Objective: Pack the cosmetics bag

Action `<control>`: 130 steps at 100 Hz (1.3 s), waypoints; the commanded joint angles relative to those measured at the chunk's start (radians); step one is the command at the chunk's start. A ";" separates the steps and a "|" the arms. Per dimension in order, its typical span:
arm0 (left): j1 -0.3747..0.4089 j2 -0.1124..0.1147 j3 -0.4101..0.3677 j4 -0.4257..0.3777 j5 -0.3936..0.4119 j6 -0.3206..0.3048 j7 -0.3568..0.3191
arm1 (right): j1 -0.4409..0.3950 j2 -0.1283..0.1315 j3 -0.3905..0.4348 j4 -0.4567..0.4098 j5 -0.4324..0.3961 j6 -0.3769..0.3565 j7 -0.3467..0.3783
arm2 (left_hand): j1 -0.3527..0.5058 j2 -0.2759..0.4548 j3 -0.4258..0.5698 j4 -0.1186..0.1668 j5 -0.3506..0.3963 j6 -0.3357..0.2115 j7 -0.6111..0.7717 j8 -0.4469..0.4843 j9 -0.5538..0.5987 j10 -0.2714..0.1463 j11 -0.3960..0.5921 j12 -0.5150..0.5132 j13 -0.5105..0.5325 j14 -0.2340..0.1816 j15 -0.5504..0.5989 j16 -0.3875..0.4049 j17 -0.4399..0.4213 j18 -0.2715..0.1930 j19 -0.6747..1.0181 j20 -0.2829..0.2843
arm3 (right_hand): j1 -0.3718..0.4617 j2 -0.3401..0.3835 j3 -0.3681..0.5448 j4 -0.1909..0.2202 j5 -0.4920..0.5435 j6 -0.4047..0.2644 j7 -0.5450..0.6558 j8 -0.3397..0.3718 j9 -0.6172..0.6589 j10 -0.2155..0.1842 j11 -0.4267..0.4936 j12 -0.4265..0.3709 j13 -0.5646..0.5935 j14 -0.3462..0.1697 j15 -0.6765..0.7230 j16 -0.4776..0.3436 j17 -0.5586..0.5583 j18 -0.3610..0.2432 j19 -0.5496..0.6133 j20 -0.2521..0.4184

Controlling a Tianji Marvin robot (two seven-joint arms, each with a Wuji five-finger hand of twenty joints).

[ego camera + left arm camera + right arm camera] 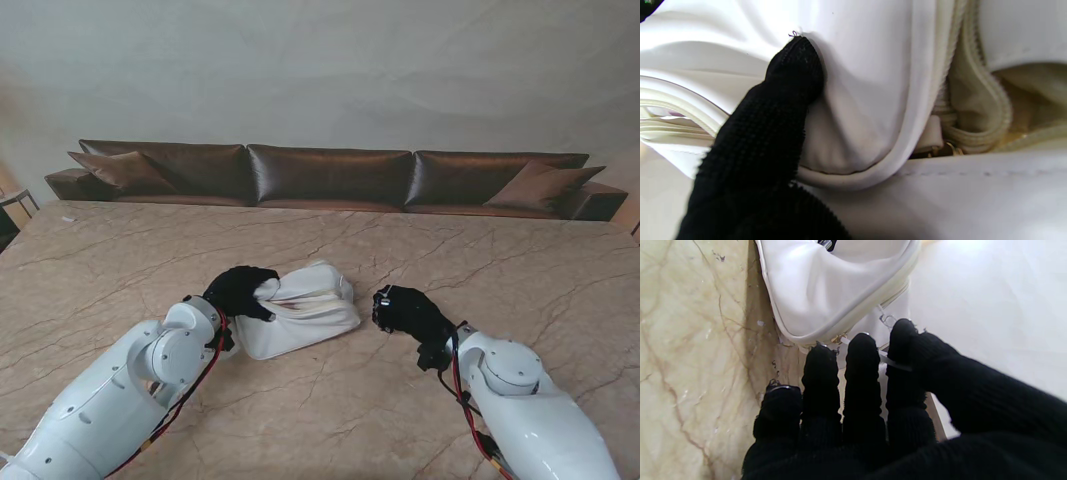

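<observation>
Cosmetics bag (305, 310) lies slumped on the marble table (110, 250), between my two hands, and my left hand (240, 291) is clamped on its end, fingers dug into the soft white skin. From my left wrist the zipper (977, 96) gapes, cream lining showing (whether anything is inside, I cannot tell). My right hand (405, 310) sits just beside the bag's other end, fingers (862, 373) lined up together near the zipper pull (887, 320); a thin strip crosses them, but whether they pinch it or merely rest under it I cannot tell.

Best play, I reckon: hold the left grip firm as an anchor so the bag cannot slide, and draw the pull in line with the zipper track, never across it, or the fabric will bunch.

Room is generous. Bare marble surrounds the bag, its edges well apart from us, and the brown sofa (330, 175) stands beyond the far edge.
</observation>
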 commanded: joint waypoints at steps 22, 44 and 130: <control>0.015 0.014 0.043 0.022 0.051 0.010 -0.037 | 0.009 0.022 -0.002 -0.118 -0.040 -0.021 -0.017 | 0.219 0.516 0.193 0.162 0.139 -0.065 0.293 0.036 0.069 -0.050 0.072 0.020 0.111 0.013 0.112 0.019 0.009 0.007 0.061 0.033 | 0.057 -0.005 -0.001 -0.002 0.035 -0.157 0.045 -0.009 0.026 -0.027 -0.027 0.000 0.014 0.006 -0.001 0.012 0.013 0.000 0.018 0.020; 0.000 0.022 0.081 0.002 0.083 0.010 -0.066 | 0.039 0.026 -0.036 -0.166 -0.065 -0.030 -0.039 | 0.219 0.524 0.175 0.165 0.122 -0.067 0.284 0.015 0.072 -0.051 0.071 0.005 0.126 0.010 0.135 0.017 0.019 0.000 0.088 0.043 | 0.057 -0.007 0.000 -0.006 0.034 -0.159 0.043 -0.025 0.030 -0.029 -0.035 -0.005 0.022 0.007 -0.003 0.013 0.031 -0.003 0.037 0.034; 0.037 0.023 0.094 -0.055 0.066 0.000 -0.072 | 0.172 0.050 -0.180 -0.166 -0.209 -0.048 -0.005 | -0.338 0.290 0.203 0.435 -0.116 -0.031 0.099 -0.363 0.035 0.018 -0.287 0.047 0.057 -0.015 0.069 -0.042 -0.030 -0.057 0.087 0.017 | 0.062 -0.016 0.008 -0.015 0.039 -0.151 0.043 -0.087 0.050 -0.028 -0.065 -0.041 0.054 0.010 0.010 0.028 0.119 -0.040 0.162 0.071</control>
